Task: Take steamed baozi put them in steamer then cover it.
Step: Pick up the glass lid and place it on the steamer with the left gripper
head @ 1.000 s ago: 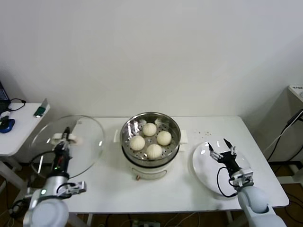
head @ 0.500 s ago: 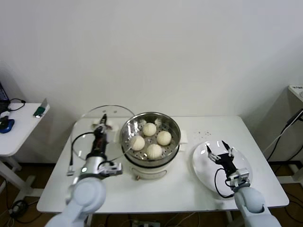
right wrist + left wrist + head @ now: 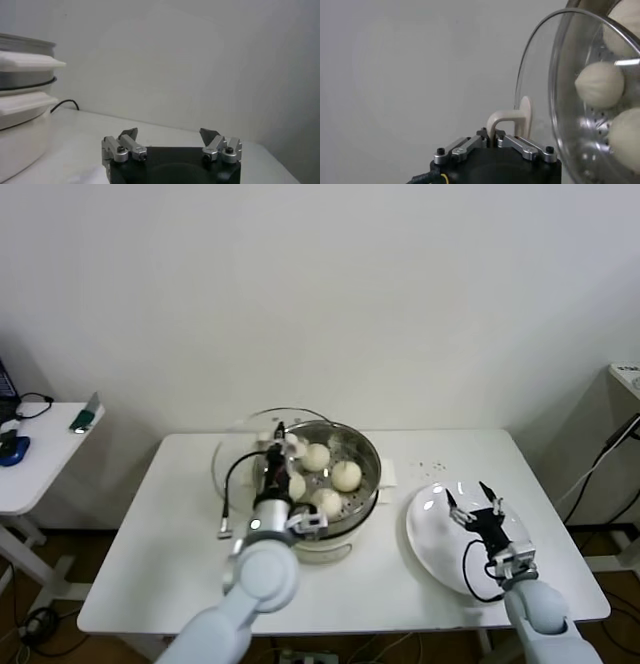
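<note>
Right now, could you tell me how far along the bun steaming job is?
Done: all four buns sit in the steamer. In hand: the left gripper holds the glass lid by its handle, tilted beside the steamer. Left: seating the lid. The right gripper waits open over the plate.

the left gripper [image 3: 276, 446], clamped on the cover [image 3: 262, 456] handle, is carrying the tilted cover from beyond the table's left edge rightward to the steamer [image 3: 318, 474], where it is now overlapping the left rim and partly veiling the baozi [image 3: 346, 475].
</note>
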Available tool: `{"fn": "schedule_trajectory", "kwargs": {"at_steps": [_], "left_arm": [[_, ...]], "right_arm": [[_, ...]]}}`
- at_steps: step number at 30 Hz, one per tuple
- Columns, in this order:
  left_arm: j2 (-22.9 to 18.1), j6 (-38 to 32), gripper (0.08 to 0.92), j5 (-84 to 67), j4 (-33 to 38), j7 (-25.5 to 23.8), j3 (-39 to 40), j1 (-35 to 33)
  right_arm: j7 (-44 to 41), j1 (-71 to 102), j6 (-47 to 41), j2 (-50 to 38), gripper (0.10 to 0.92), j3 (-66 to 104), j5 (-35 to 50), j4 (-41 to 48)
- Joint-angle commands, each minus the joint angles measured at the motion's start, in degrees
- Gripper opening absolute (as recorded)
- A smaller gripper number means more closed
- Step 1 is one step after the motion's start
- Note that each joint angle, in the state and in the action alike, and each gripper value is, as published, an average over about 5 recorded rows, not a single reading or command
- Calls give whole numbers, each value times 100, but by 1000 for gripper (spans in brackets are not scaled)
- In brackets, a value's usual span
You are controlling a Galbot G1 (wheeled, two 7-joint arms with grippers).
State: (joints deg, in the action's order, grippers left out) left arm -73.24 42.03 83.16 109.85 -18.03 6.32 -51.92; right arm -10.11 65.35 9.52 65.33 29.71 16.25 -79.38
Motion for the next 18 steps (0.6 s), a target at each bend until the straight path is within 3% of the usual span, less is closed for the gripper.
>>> {"fn": "schedule_trajectory", "kwargs": {"at_steps": [1, 18], "left_arm": [[-695, 297, 153, 481, -618, -269, 494, 308], [-1014, 297, 153, 402, -1181, -100, 341, 372]], "right_arm": [[-9, 7, 24, -6, 823, 92, -30, 45], [-46, 17, 85, 5, 823, 164, -107, 134]]}}
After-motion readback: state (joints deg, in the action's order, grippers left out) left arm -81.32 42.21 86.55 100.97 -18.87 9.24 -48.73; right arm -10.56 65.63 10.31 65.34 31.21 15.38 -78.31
